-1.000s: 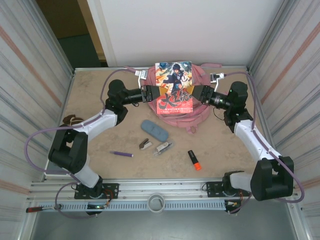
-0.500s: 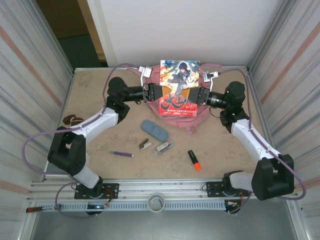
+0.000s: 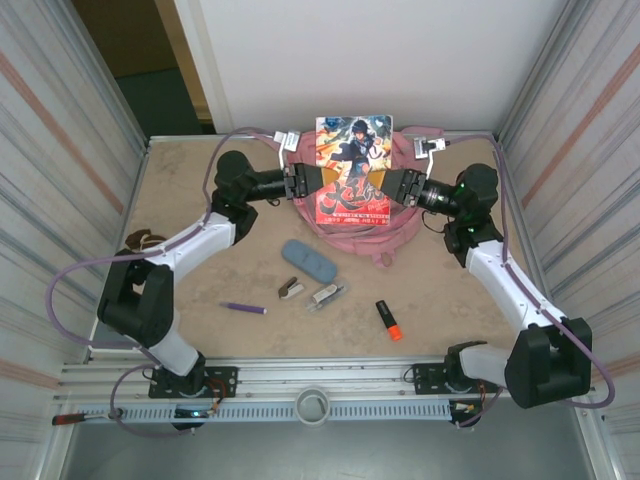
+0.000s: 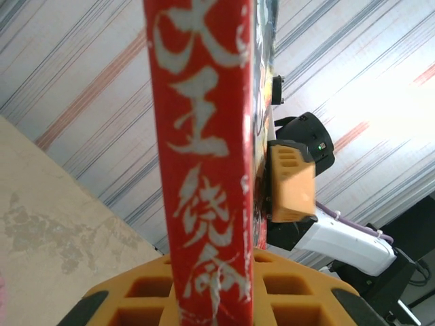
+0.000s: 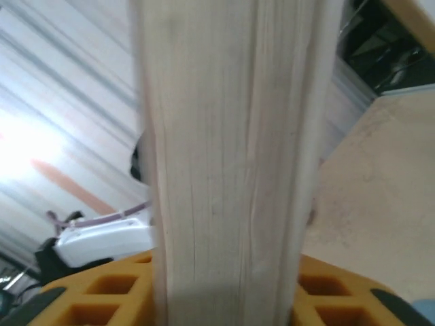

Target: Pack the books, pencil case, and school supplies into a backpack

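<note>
Both arms reach in toward the back of the sandy-coloured worktop (image 3: 190, 200). Between them a thin paperback book with a red-and-white anime-figure cover (image 3: 353, 172) stands upright, its cover turned toward the arm bases. It is raised over the large pink fabric backpack (image 3: 398, 228), which lies against the back wall. I cannot tell whether the book's lower edge touches the fabric.

The left hand (image 3: 311, 182) is clenched on the book's left edge. In its wrist view the red spine with white characters runs straight up from between its yellow pads. The right hand (image 3: 389, 183) grasps the opposite edge, and in its own wrist view the pale page edges rise from between its pads. Seen from the left wrist, one of the right hand's orange fingers (image 4: 292, 183) is beside the cover.

Nearer the arm bases, a blue-grey oblong pencil case (image 3: 308, 260) lies at a slant just in front of the backpack. Near it sits a small white-and-brown stapler-like piece (image 3: 290, 289), with a small clear-and-white clip-like piece (image 3: 326, 294) just beside it on the right. A thin purple pen (image 3: 243, 308) lies to their left and a stubby orange-and-black highlighter (image 3: 388, 320) to their right. A brown-and-white lump with a cord (image 3: 145, 239) sits at the worktop's left edge, well apart from the rest.
</note>
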Controlling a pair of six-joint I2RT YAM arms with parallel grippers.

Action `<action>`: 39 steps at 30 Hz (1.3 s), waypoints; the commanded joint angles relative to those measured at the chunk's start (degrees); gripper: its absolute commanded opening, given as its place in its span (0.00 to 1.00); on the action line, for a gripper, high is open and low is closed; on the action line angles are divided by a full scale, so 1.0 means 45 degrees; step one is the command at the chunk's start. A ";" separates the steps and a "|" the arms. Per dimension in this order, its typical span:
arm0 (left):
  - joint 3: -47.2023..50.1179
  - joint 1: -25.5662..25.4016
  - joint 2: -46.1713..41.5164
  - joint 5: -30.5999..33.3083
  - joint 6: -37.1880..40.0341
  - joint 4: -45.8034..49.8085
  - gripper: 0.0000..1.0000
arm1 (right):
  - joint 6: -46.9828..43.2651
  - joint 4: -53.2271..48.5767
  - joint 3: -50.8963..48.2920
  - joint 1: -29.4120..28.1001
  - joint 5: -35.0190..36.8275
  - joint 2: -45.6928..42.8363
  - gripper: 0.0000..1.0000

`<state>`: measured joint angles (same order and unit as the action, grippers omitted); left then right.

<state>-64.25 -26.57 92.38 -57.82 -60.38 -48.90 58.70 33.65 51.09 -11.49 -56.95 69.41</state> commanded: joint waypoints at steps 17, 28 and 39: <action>-0.4067 -0.1269 0.2684 0.7475 1.2472 1.3155 0.72 | -0.2398 -0.6604 -0.0878 0.5448 0.1008 -0.0737 0.00; -0.9090 -0.3333 0.7276 1.3148 1.8822 1.6803 0.87 | -0.3553 -0.7586 -0.1167 0.6588 0.1569 -0.0730 0.00; -1.0852 -0.3412 0.9113 1.2870 1.9958 1.7138 0.61 | -0.3611 -0.7444 -0.0920 0.6563 0.1728 0.0123 0.00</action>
<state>-110.65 -42.35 131.74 -1.74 26.20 26.50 43.59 -3.09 45.47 18.02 -47.92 68.99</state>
